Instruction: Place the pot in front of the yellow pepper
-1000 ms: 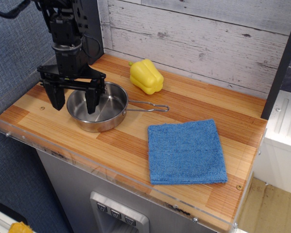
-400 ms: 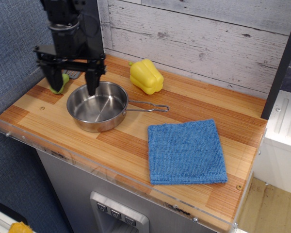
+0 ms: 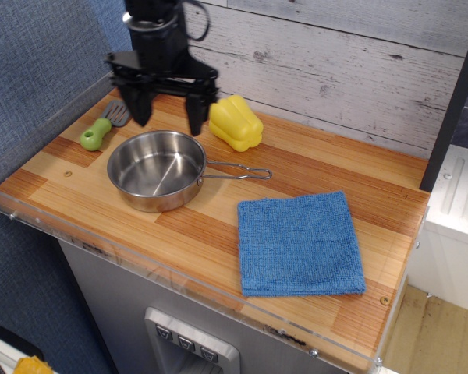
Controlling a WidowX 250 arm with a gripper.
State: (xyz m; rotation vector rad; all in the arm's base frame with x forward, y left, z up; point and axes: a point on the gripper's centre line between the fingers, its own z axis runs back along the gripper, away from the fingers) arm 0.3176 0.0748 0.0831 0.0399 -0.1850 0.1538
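Observation:
The pot [image 3: 156,170] is a shallow shiny steel pan resting on the wooden counter, its wire loop handle [image 3: 242,172] pointing right. The yellow pepper [image 3: 235,122] lies just behind and to the right of the pot, near the back wall. My gripper [image 3: 168,111] hangs open and empty above the pot's back rim, to the left of the pepper, touching nothing.
A green-handled grey spatula [image 3: 101,128] lies at the back left. A blue cloth [image 3: 299,243] lies flat at the front right. A clear plastic lip [image 3: 140,257] runs along the counter's front edge. A plank wall stands behind.
My gripper has risen out of the pot and moved back and to the right, toward the pepper. The pot stays where it was; the spatula has come into view.

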